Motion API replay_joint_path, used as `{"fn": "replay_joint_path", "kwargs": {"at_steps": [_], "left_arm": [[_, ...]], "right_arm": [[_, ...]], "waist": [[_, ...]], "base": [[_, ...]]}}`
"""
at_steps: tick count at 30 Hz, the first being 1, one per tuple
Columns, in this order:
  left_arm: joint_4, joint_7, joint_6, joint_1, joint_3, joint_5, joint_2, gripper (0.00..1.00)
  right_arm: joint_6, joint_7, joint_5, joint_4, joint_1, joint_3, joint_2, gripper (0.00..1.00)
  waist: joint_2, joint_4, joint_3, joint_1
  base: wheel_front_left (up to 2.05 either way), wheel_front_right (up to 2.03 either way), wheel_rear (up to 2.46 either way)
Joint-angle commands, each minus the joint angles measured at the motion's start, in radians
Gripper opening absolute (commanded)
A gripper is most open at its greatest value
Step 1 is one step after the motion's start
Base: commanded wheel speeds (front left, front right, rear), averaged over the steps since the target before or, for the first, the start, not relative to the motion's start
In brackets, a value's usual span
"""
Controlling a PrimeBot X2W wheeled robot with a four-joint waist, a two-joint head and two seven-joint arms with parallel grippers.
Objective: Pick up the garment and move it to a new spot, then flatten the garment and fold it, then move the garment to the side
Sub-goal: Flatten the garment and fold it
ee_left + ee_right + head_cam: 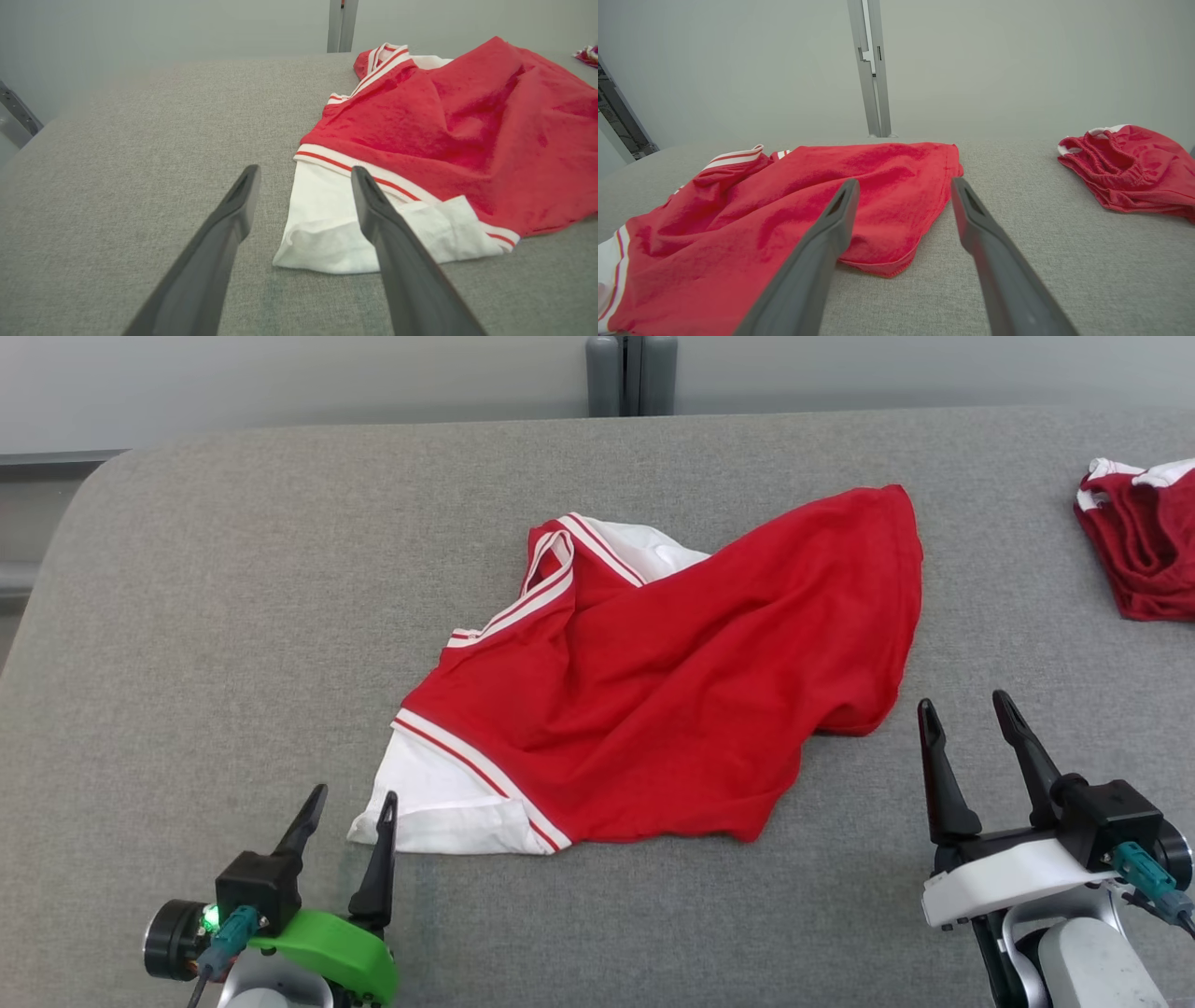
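While both arms sit low at the near edge, I see the garment lying crumpled mid-table on the grey padded surface. It's a red shirt with white, red-striped trim. One white sleeve sticks out at its near-left corner, partly folded on itself. On the left gripper the jaws are spread with nothing between them, tips just short of that sleeve. In the left wrist view one finger overlaps the sleeve edge, but I can't confirm contact. On the right gripper the jaws are also spread and empty, just right of the shirt's near-right hem and apart from the cloth. A second red bundle with white trim lies bunched at the table's far right, well apart from the shirt. A grey post stands behind the far edge.
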Motion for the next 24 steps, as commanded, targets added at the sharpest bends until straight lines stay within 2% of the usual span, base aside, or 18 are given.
{"fn": "replay_joint_path", "kwargs": {"at_steps": [1, 12, 13, 14, 15, 24], "left_arm": [[0.021, -0.003, -0.002, -0.022, -0.015, -0.016, 0.012, 1.0], [0.218, -0.003, -0.002, -0.094, -0.073, -0.071, 0.025, 1.0], [0.235, -0.003, -0.002, -0.098, -0.085, -0.083, 0.021, 0.47], [0.244, -0.003, -0.002, -0.103, -0.096, -0.087, 0.022, 0.11], [0.254, -0.003, -0.002, -0.107, -0.112, -0.096, 0.027, 0.0], [0.177, -0.003, -0.002, -0.07, -0.17, -0.119, 0.06, 0.0]], "right_arm": [[-0.001, -0.002, -0.005, -0.003, -0.006, 0.0, 0.0, 1.0], [-0.001, -0.002, 0.0, 0.01, -0.021, 0.003, -0.001, 1.0], [-0.001, -0.002, 0.001, 0.011, -0.02, 0.003, -0.001, 1.0], [-0.001, -0.002, 0.001, 0.012, -0.019, 0.002, -0.001, 1.0], [-0.001, -0.002, 0.001, 0.012, -0.017, 0.0, -0.001, 1.0], [-0.001, -0.002, 0.006, 0.013, 0.006, -0.004, -0.004, 1.0]], "waist": [[0.0, -0.004, 0.007, 0.0], [0.0, -0.025, 0.032, 0.0], [0.0, -0.026, 0.031, 0.0], [0.0, -0.026, 0.03, 0.0], [0.0, -0.025, 0.027, 0.0], [0.0, 0.005, 0.001, 0.0]], "base": [[0.0, 0.0, 0.0], [0.0, 0.0, 0.0], [0.0, 0.0, 0.0], [0.0, 0.0, 0.0], [0.0, 0.0, 0.0], [0.0, 0.0, 0.0]]}}
